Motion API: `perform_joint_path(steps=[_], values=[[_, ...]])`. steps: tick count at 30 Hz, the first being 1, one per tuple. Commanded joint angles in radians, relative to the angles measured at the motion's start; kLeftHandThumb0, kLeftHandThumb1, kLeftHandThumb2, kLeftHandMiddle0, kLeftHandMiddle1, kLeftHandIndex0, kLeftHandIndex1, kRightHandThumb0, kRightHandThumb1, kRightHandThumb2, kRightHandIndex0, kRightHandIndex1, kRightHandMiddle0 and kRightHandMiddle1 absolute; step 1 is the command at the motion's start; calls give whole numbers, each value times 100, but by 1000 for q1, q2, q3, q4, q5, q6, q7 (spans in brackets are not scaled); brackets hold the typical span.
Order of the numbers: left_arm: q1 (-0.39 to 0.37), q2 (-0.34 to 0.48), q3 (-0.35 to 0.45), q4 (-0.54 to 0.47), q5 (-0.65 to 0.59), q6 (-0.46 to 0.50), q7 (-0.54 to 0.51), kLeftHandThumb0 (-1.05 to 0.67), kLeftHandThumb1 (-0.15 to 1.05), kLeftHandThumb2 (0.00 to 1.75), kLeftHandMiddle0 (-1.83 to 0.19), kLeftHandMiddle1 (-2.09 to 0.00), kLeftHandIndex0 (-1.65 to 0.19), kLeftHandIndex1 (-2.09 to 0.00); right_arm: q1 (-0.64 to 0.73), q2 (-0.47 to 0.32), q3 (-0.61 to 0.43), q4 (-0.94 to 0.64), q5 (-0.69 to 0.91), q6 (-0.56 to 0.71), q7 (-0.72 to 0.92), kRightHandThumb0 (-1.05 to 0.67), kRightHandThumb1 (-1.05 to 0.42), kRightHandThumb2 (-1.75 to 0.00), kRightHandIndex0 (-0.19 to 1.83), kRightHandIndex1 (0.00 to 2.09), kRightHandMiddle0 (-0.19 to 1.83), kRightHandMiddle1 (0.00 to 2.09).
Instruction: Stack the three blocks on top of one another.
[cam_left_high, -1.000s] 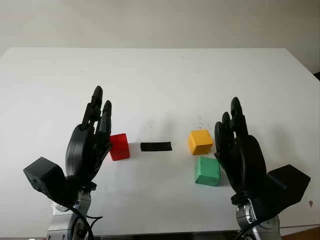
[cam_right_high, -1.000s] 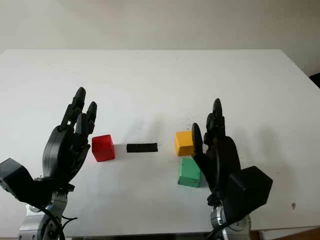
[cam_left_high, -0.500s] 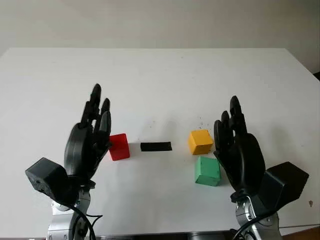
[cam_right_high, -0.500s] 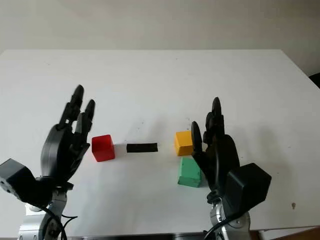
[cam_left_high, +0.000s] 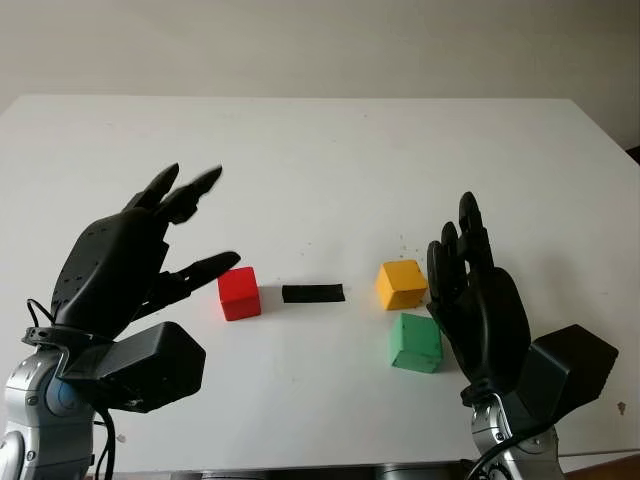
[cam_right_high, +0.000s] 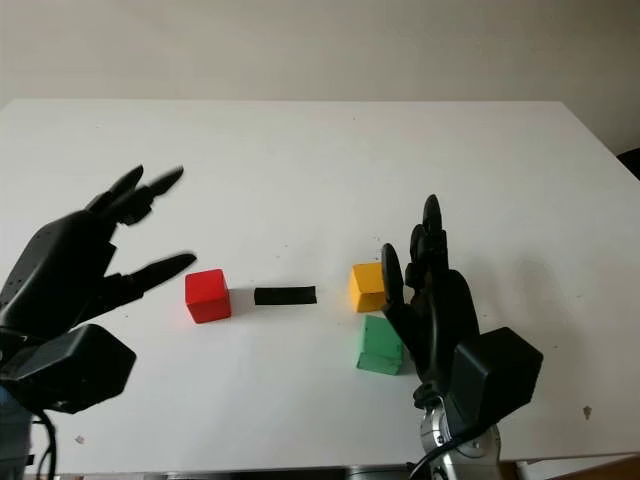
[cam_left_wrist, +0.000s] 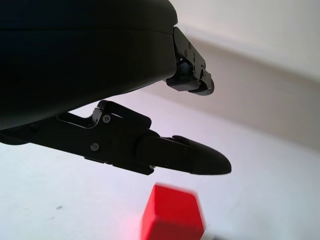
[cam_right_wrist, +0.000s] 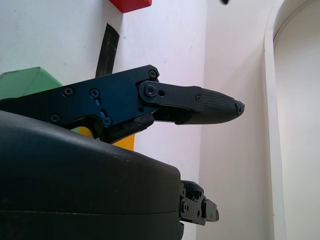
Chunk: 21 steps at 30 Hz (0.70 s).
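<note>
On the white table sit three blocks: a red block (cam_left_high: 239, 293) left of centre, a yellow block (cam_left_high: 401, 283) right of centre, and a green block (cam_left_high: 415, 342) just in front of the yellow one. My left hand (cam_left_high: 150, 250) hovers open above the table to the left of the red block (cam_left_wrist: 172, 216), one finger pointing toward it. Beside the green block (cam_right_wrist: 22, 82), on its right, my right hand (cam_left_high: 468, 290) stands open and holds nothing.
A short strip of black tape (cam_left_high: 313, 293) lies flat between the red and yellow blocks. The white table (cam_left_high: 320, 160) stretches wide behind the blocks, with a pale wall beyond its far edge.
My left hand has turned over and lifted, its fingers now pointing right toward the red block instead of upright. The right hand and the blocks have not moved.
</note>
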Motion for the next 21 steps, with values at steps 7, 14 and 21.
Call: perform_joint_path(steps=[7, 14, 21], values=[[0, 68, -74, 47, 80, -61, -7, -82, 105, 13, -3, -5, -34, -5, 15, 6, 17, -22, -15, -7, -12, -68, -105, -49, -13, 5, -11, 6], [7, 60, -139, 76, 172, -58, 0, -85, 105, 13, 5, -3, -26, -1, 20, 12, 27, -17, -25, -5, -26, -70, -105, -50, -13, 5, -11, 5], [-2, 33, -185, 114, 298, -51, 99, -77, 105, 12, 9, -4, -22, -1, 21, 23, 29, -8, -14, -22, -26, -68, -105, -51, -13, 5, -12, 5]])
